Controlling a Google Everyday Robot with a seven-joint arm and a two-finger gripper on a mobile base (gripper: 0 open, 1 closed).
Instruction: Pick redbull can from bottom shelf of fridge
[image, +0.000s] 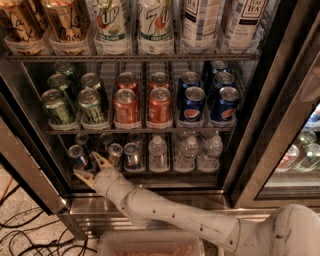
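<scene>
Three slim blue-and-silver redbull cans stand at the left of the bottom shelf (165, 173) of the fridge (260, 125): a left one (77, 154), a middle one (115, 151) and a right one (132, 155). My gripper (85, 164) is open at the front left of that shelf, just below and in front of the left can. One tan finger (102, 160) points up between the left and middle cans, the other (82, 176) lies lower left. It holds nothing. My white arm (165, 212) reaches in from the lower right.
Small clear water bottles (187, 152) fill the right of the bottom shelf. The rack above holds green cans (75, 102), red cans (142, 102) and blue Pepsi cans (207, 100). Cables (30, 235) lie on the floor at left. A clear bin (150, 245) sits below the arm.
</scene>
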